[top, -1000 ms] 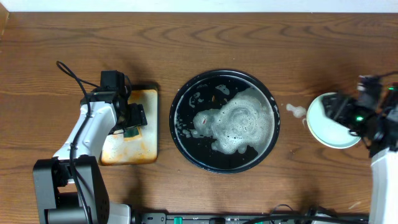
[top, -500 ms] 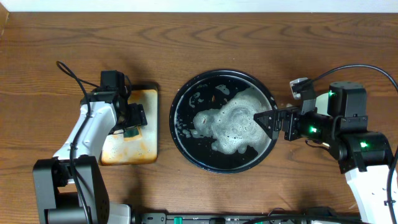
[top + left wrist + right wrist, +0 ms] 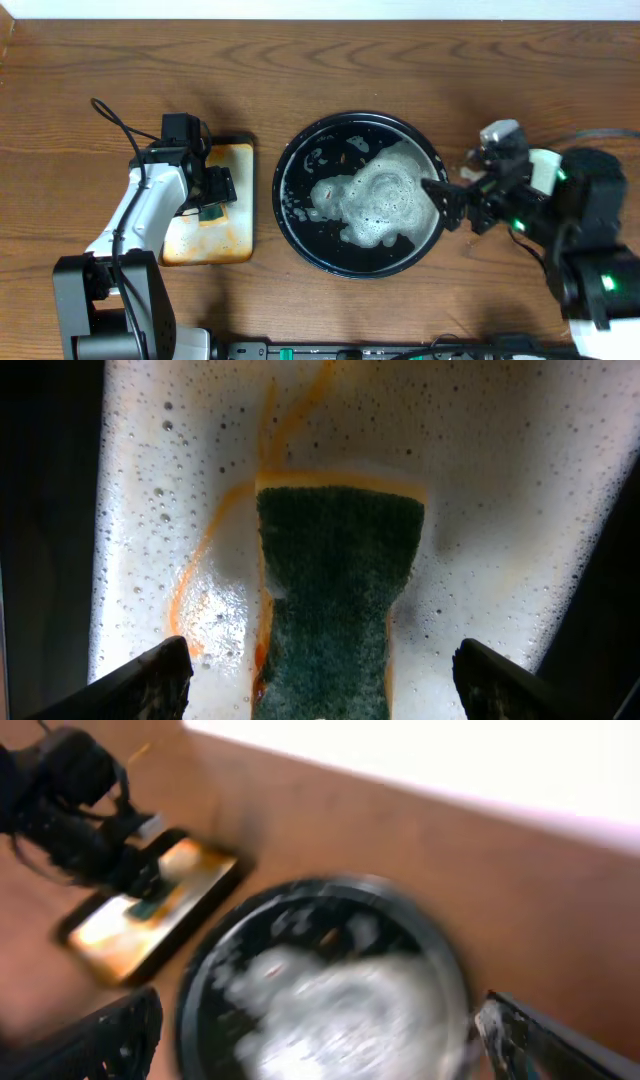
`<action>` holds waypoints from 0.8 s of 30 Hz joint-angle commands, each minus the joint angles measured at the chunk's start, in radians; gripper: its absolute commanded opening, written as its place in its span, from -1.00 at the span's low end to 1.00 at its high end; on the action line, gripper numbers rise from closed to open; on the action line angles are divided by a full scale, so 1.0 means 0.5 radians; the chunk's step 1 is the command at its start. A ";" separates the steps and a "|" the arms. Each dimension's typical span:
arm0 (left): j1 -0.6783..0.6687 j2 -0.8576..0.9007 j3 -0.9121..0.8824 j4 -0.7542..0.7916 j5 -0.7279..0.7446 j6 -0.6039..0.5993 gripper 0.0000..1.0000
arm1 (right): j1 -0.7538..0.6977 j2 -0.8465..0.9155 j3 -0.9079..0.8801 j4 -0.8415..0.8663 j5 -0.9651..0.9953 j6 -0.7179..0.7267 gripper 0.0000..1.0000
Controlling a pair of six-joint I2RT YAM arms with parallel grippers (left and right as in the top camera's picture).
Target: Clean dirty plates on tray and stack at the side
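Overhead view has the wooden worktop (image 3: 320, 70) carrying everything. At its centre is the tray (image 3: 279, 195), black and glossy, with a wide patch of white foam (image 3: 380, 200) spread over its floor. I cannot make out any of the dirty plates in it; if one lies there, the foam hides it. A pale sliver just beside the right arm may be a plate edge, but it is too small to tell.

Left of the tray, close beside it, sits the orange-stained metal pan (image 3: 228, 238). I judge that it serves as the resting place for the wet cleaning tool, so that the wood does not get dirty.

At the tray's right rim is the right gripper (image 3: 447, 203), pointing inward. In the blurred right wrist view its jaws stand wide apart with nothing between them, probably prepared to fetch a plate from the foam.

Over the metal pan hangs the left gripper (image 3: 216, 192). Its jaws are also spread wide, on both sides of the green sponge (image 3: 335, 590) without touching it. The sponge lies flat on the wet pan floor, ready to be taken.
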 commanded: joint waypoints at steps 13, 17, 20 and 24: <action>0.003 -0.003 -0.018 -0.007 -0.011 0.012 0.69 | -0.164 -1.069 -1.108 0.800 0.433 -0.333 0.98; 0.003 -0.003 -0.018 -0.007 -0.011 0.012 0.69 | -0.163 -1.386 -1.478 1.068 0.431 -0.306 0.99; 0.003 -0.003 -0.018 -0.007 -0.011 0.012 0.69 | -0.163 -1.576 -1.647 1.138 0.439 -0.305 0.99; 0.003 -0.003 -0.018 -0.007 -0.011 0.012 0.69 | -0.163 -1.712 -1.802 1.177 0.469 -0.304 0.98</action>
